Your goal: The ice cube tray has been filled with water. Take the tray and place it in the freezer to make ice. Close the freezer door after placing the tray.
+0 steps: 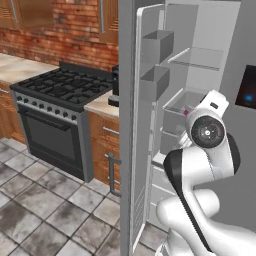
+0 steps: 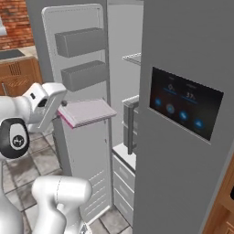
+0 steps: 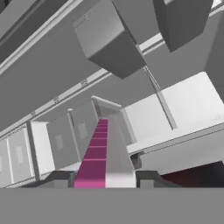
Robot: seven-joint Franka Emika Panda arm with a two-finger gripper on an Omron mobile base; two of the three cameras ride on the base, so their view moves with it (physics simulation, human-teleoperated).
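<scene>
My gripper (image 2: 63,109) is shut on the near short end of the ice cube tray (image 2: 87,112), a thin pale lavender slab with a magenta edge, held level. The tray hangs in front of the open freezer (image 1: 196,59), beside the inner face of the freezer door (image 2: 87,151) and just under its lower bin (image 2: 84,75). In the hand view the tray (image 3: 103,151) runs edge-on away from my gripper (image 3: 105,178) toward the pale shelves, with a dark fingertip (image 3: 59,177) on each side. In the left base view my own arm covers the gripper; a sliver of the tray (image 1: 187,111) shows.
The freezer door (image 1: 145,130) stands wide open with two box bins (image 1: 157,46). The other door bears a black panel with blue lights (image 2: 185,103). Drawers (image 2: 122,172) fill the freezer's lower part. A black gas range (image 1: 62,87) and wooden cabinets stand to the left on tiled floor.
</scene>
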